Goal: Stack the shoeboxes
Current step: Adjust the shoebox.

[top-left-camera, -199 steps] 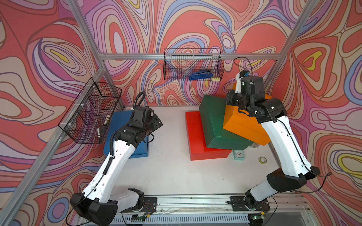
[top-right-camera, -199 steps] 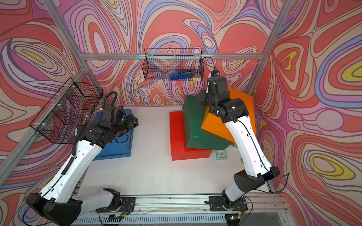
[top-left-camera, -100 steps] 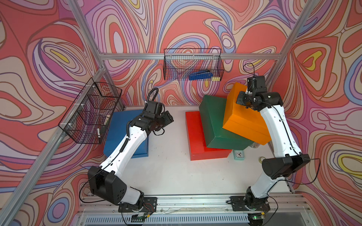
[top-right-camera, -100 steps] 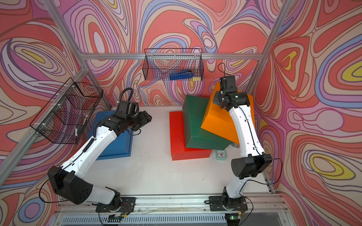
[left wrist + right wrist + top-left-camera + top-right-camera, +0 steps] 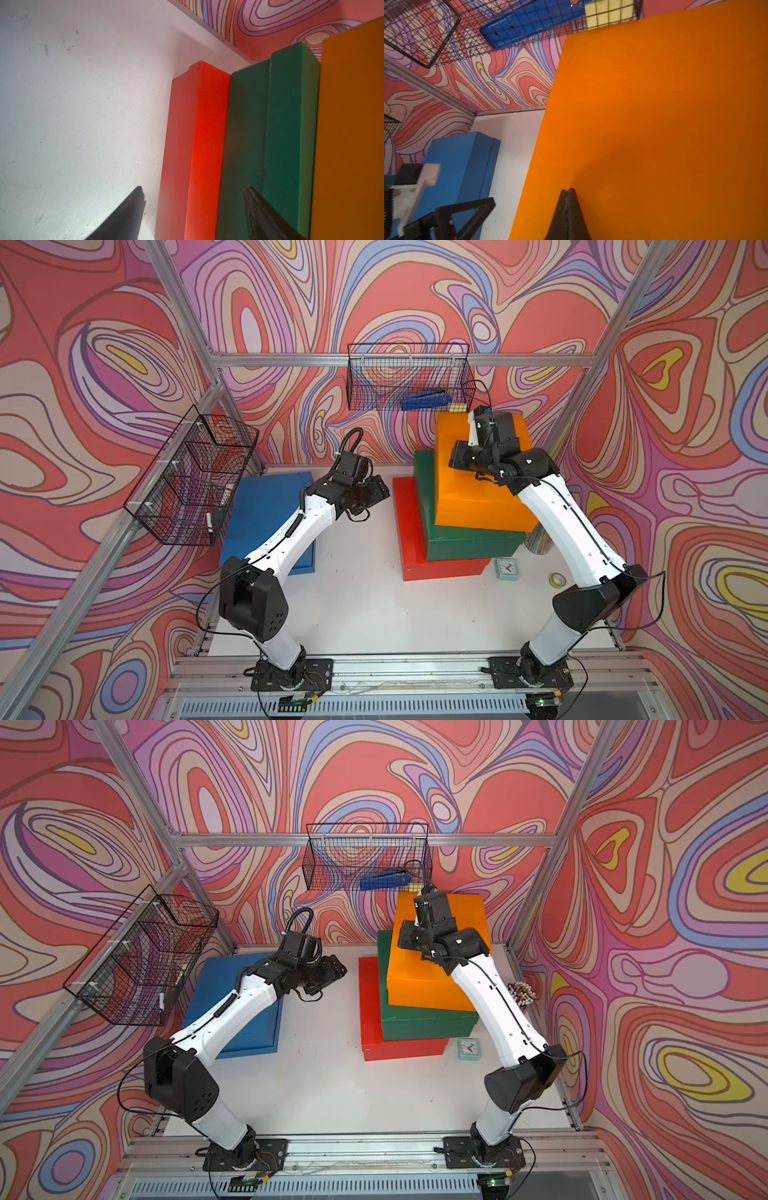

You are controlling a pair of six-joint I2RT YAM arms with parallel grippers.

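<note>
Three shoeboxes stand stacked at the right in both top views: the red shoebox (image 5: pixel 405 531) at the bottom, the dark green shoebox (image 5: pixel 469 545) on it, the orange shoebox (image 5: pixel 478 502) on top, each set a little further right. The blue shoebox (image 5: pixel 266 497) lies alone at the left. My left gripper (image 5: pixel 194 189) is open and empty, facing the stack's left side, with one finger (image 5: pixel 255 207) before the green box. My right gripper (image 5: pixel 567 190) is shut with nothing in it, low over the orange lid near its left edge; I cannot tell if it touches.
A black wire basket (image 5: pixel 409 377) hangs on the back wall with a blue item (image 5: pixel 426 400) in it. Another wire basket (image 5: pixel 191 477) hangs on the left wall. A small clock (image 5: pixel 507 569), a tape roll (image 5: pixel 557 579) and a pencil cup (image 5: pixel 521 992) sit right of the stack.
The green and orange boxes, skewed before, now sit square over the red one. My right gripper came from the orange box's far corner to its left part. My left gripper swung right toward the stack.
</note>
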